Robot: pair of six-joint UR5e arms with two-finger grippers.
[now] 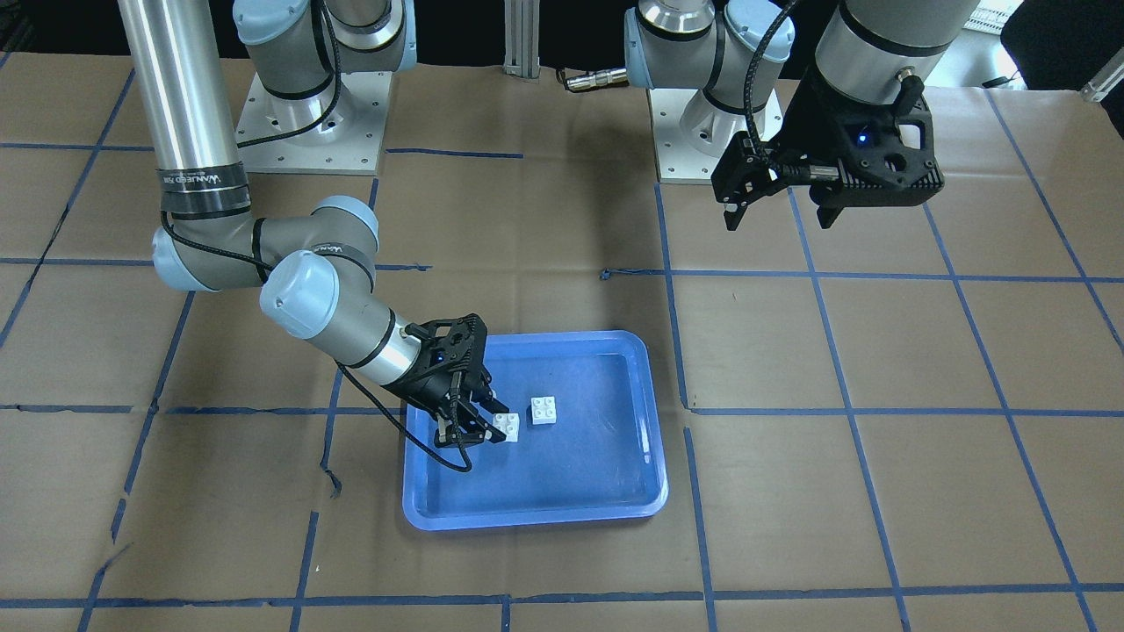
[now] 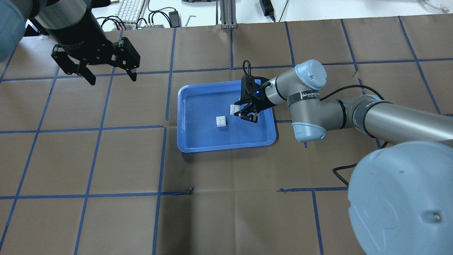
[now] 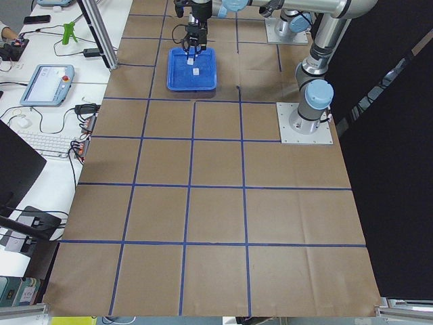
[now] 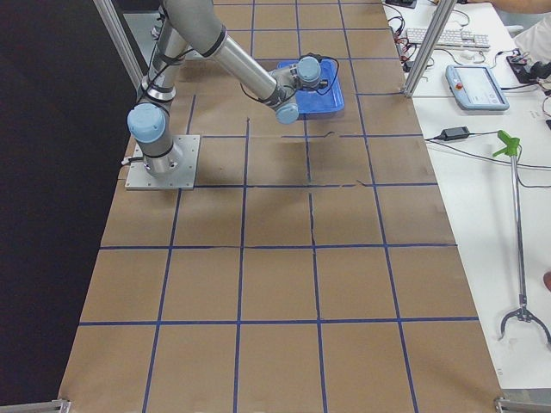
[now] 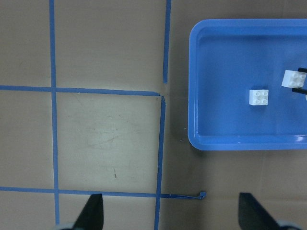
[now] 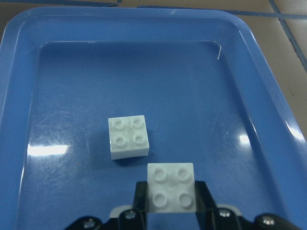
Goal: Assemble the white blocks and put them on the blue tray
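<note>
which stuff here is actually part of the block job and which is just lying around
Part of the job:
- blue tray
- loose white block, lying in the tray
- second white block, between the fingers of the right gripper

Just lying about, on the side benches:
- keyboard
- teach pendant
- green-handled grabber

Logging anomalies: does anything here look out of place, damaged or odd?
Nothing damaged except the blue tape on the table, torn and curled at some ends. Only other oddity: the gripped block, in the right gripper, and the loose block are apart, unjoined, inside the blue tray.
</note>
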